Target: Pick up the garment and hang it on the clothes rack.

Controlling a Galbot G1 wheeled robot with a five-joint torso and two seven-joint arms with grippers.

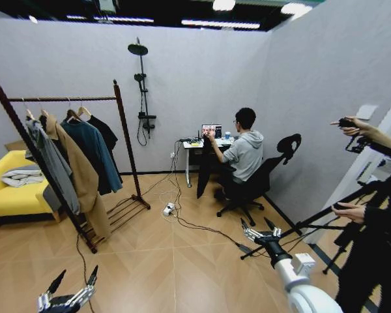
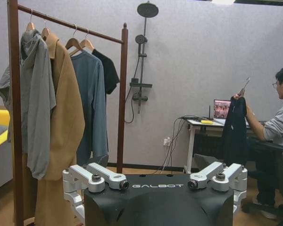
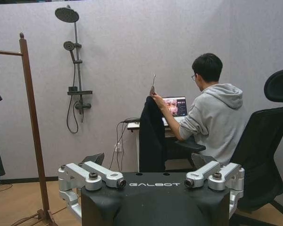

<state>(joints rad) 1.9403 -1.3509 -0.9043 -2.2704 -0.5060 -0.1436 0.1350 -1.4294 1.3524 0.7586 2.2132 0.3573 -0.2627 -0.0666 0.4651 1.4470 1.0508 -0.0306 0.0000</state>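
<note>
Both claws, left [image 1: 70, 287] and right [image 1: 260, 229], hang spread, while a seated person's hand [image 3: 153, 94] holds up the garment [image 3: 152, 136] beside the desk [image 2: 203, 123].

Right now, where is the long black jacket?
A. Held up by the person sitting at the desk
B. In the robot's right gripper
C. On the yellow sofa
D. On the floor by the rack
A: the seated person's hand holds the black jacket up beside the desk, away from both grippers.
</note>
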